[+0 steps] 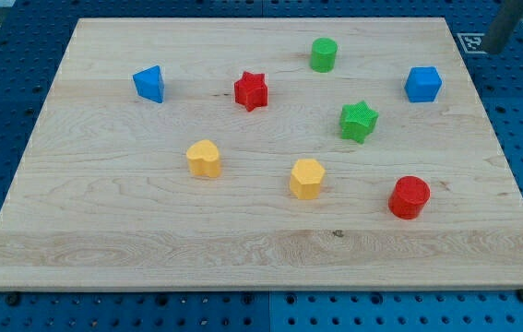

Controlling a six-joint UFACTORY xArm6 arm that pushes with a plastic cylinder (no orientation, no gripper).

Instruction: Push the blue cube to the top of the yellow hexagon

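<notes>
The blue cube [422, 84] sits near the board's right edge, in the upper part of the view. The yellow hexagon [306, 178] lies lower, near the middle, down and to the left of the cube. A green star [359, 121] lies between the two. My tip [490, 47] shows in the view's top right corner, just off the board's corner. It is up and to the right of the blue cube and touches no block.
The wooden board [150, 240] also carries a second blue block [149, 84] at upper left, a red star [251, 90], a green cylinder [323, 54], a second yellow block [205, 159] and a red cylinder [410, 196].
</notes>
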